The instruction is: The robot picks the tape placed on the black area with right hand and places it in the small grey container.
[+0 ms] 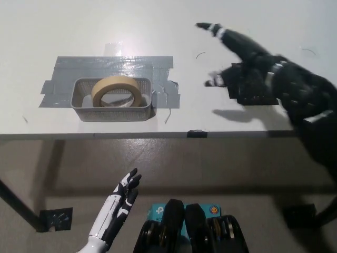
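- The right hand (247, 66) is hovering over the surface (158, 26) with its fingers (221, 32) spread apart and gripping nothing; one is pointing up and away toward the far side, the others are reaching toward the robot's left.
- Directly beneath the palm and wrist, the black area (258, 97) is showing only in part, the hand covering most of it, and the hand's shadow is lying on the surface just nearer the front edge.
- Well off to the left of those fingertips, the tape (117, 89) is sitting inside the small grey container (113, 112), tilted, with its far rim leaning on the container's back wall.
- The container is resting on a patch of grey tape strips (110, 66) stuck to the surface, which is spreading out past the container on its left, right and far sides.
- The left hand (117, 208) is hanging below the front edge of the surface, well apart from everything on it, with its fingers extended, slightly apart and gripping nothing.
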